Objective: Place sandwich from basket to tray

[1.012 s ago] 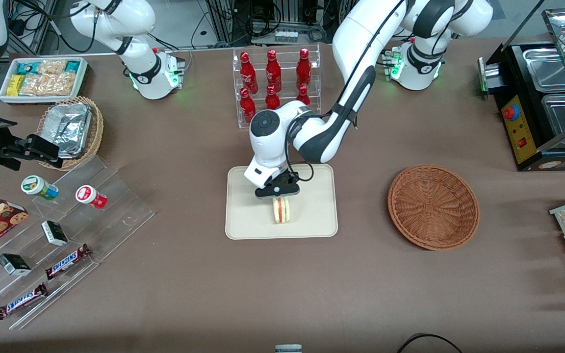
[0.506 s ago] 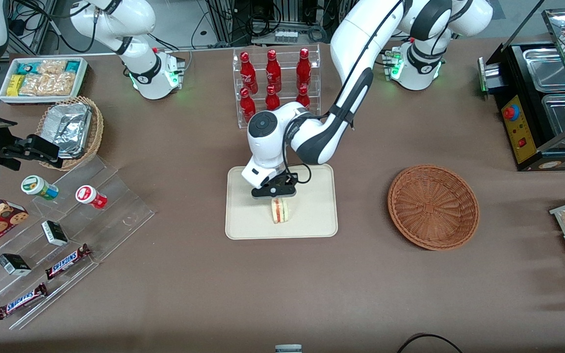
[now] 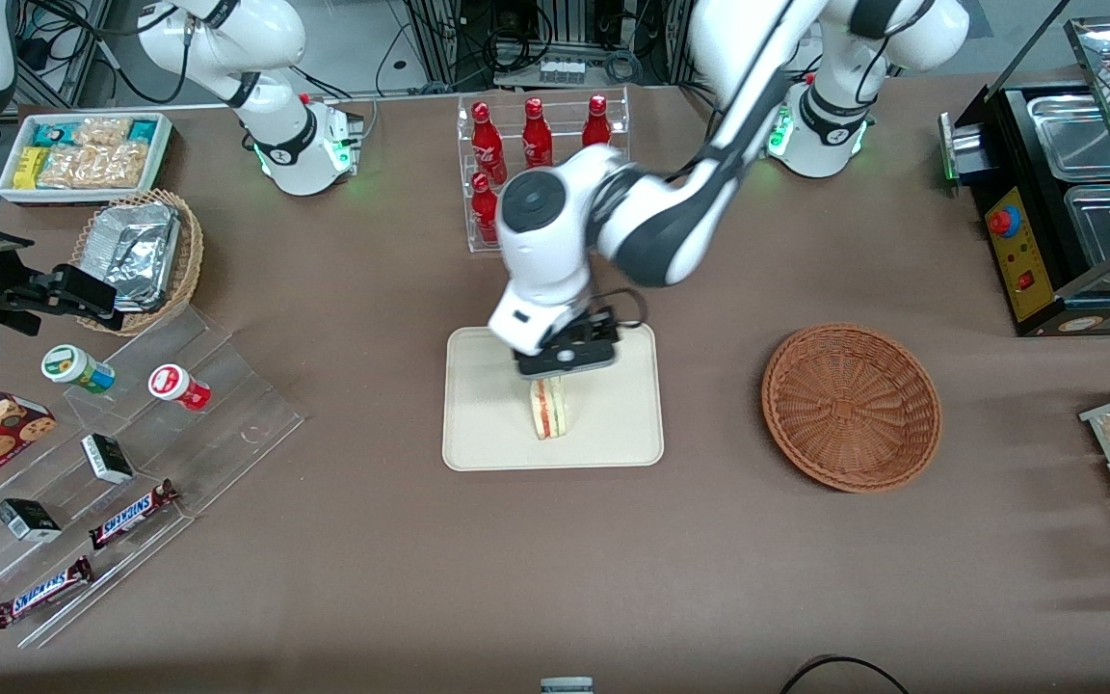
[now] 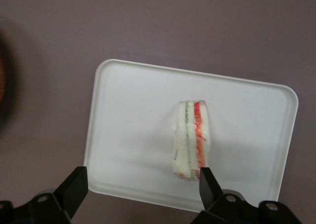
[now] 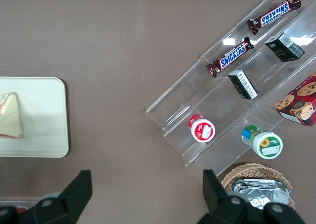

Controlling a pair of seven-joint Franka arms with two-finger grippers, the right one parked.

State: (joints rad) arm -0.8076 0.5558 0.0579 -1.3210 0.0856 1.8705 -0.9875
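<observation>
Sandwich [image 3: 548, 412] set on edge near the middle of the tray [image 3: 478, 434], free of the claw.

Filling stripes of red and green showing along the upper edge. Gripper [image 4: 140, 182] hovering above the wedge, fingers [image 4: 75, 182] spread wide apart, touching nothing, both by the lower edge of the tray as seen from the wrist. Basket [image 3: 851, 406] bare, well apart toward the working arm's end of the table. Judged from this: transfer done, release done, only the arm's retreat left. Legible print: "SNICKERS" on 2 bars [image 5: 232, 56] on the clear stepped rack [image 3: 227, 386]; other labels too small to read.
</observation>
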